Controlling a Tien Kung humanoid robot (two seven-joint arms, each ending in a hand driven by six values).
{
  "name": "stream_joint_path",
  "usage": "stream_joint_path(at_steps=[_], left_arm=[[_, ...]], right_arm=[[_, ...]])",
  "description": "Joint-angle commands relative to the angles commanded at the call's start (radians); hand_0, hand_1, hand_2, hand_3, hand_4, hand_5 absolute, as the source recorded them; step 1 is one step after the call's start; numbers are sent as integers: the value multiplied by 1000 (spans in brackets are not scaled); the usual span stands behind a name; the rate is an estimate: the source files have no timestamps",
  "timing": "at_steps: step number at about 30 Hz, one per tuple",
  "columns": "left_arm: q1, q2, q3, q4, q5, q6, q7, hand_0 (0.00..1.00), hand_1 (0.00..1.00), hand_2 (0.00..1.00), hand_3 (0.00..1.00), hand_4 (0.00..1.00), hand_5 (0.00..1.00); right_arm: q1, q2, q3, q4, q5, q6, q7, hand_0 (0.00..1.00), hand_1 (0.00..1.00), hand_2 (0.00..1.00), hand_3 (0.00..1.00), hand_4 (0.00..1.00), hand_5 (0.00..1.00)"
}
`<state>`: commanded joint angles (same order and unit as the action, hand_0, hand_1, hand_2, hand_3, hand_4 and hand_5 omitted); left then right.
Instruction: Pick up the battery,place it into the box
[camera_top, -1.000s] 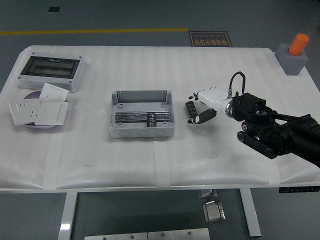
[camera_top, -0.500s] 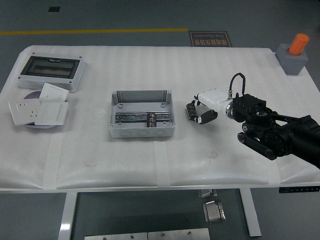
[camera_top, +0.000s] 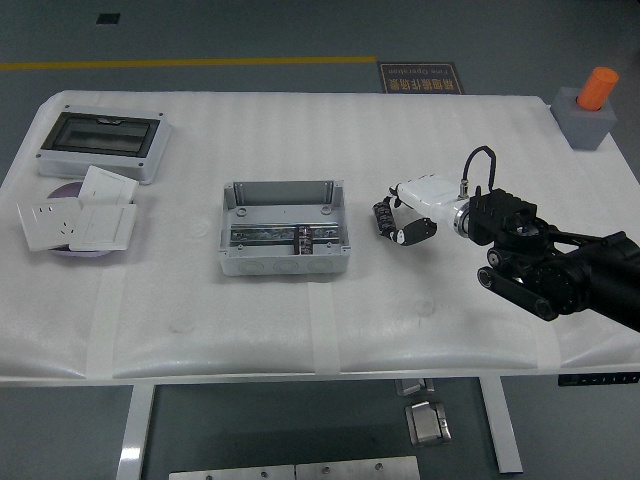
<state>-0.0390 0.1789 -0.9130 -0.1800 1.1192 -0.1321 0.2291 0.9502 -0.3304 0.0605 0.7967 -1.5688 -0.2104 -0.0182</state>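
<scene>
Right robot hand reaching in from 3 o'clock, fingers curling around the battery, which is sitting on the worktop, just right of the box. Box lying open at centre. Socket plates at 9 o'clock, breaker enclosure at 10, orange-capped block at 2.

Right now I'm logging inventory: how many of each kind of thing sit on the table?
Batteries: 2
Open grey box: 1
Enclosure with dark window: 1
White switch/socket plates: 3
Grey block with orange cylinder: 1
Total: 8
</scene>
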Motion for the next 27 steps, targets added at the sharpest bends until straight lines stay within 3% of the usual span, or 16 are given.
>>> stream_joint_path(at_steps=[4, 10, 19, 20, 25, 26, 27], left_arm=[[2, -1, -9, 0, 6, 0, 3, 594, 619, 380, 465, 497, 498], [8, -3, -16, 0, 8, 1, 6, 594, 619, 380, 464, 497, 498], [10, -2, -14, 0, 1, 2, 7, 594, 619, 380, 465, 497, 497], [10, -1, -14, 0, 1, 2, 8, 594, 619, 380, 465, 496, 497], [12, -2, -29, 0, 14, 1, 14, 594, 619, 380, 465, 496, 497], [13, -1, -33, 0, 18, 1, 15, 594, 619, 381, 465, 496, 496], [13, -1, -38, 0, 23, 1, 17, 594, 619, 381, 465, 496, 496]], right_arm=[[-7, -44, 57, 80, -32, -62, -28, 841, 681, 671, 681, 495, 290], [-62, -65, 201, 207, -97, -73, -59, 839, 682, 670, 681, 501, 296], [-165, 5, 394, 399, -121, -80, -74, 837, 681, 670, 683, 508, 304], [-170, 13, 398, 411, -123, -78, -75, 837, 672, 668, 689, 564, 347], [-174, 37, 377, 408, -143, -62, -86, 837, 672, 668, 689, 564, 347], [-172, 40, 369, 402, -146, -60, -88, 836, 687, 704, 758, 686, 385], [-171, 42, 361, 395, -148, -58, -89, 836, 687, 704, 758, 686, 385]])
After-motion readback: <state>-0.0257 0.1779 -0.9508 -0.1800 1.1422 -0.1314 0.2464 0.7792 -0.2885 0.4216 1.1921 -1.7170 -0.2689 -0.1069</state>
